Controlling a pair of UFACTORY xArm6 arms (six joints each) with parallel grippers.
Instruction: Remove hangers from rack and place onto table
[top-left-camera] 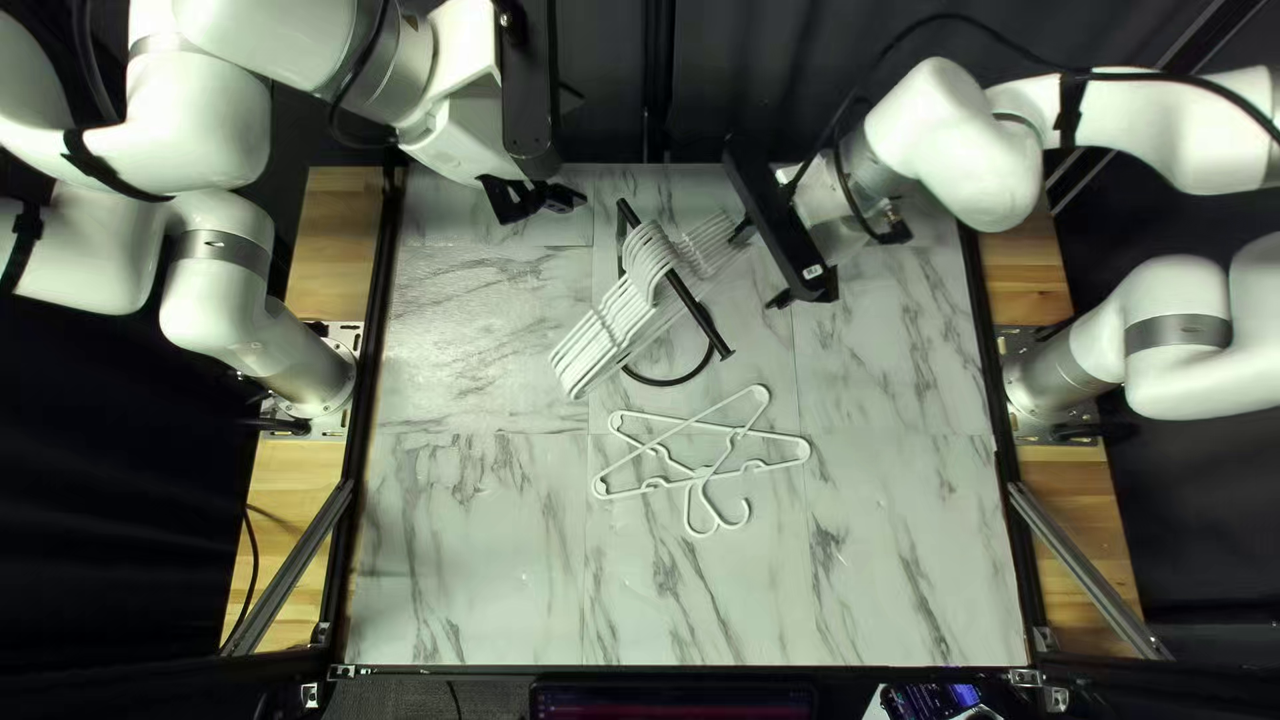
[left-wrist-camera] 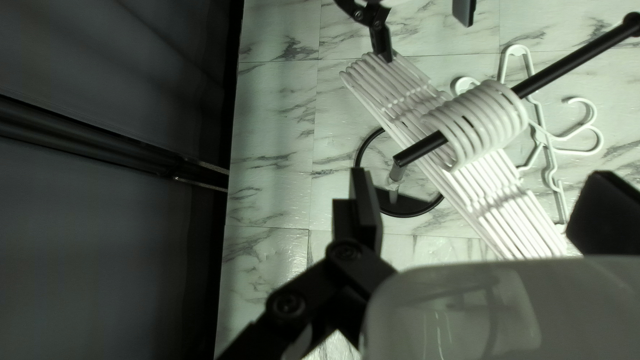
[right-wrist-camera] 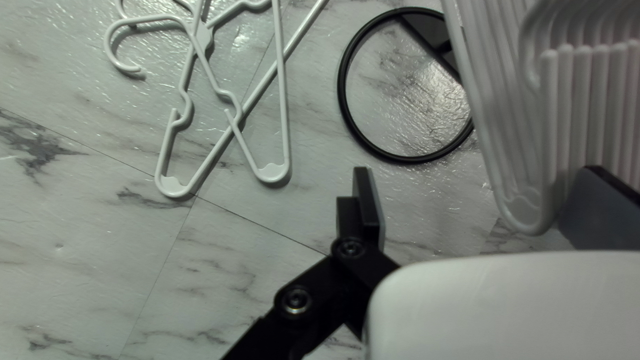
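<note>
2 fingers of the left gripper are spread wide, with nothing between them in contact with both. The right gripper also has its fingers spread; 1 fingertip overlaps the outer ends of the racked hangers in view; contact cannot be confirmed. The racked hangers hang by their hooks on the rack, toward the bench's far edge. Their long axis slants from near-left to far-right. 2 loose hangers lie crossed on the bench, nearer its near edge, hooks pointing toward that edge.
</note>
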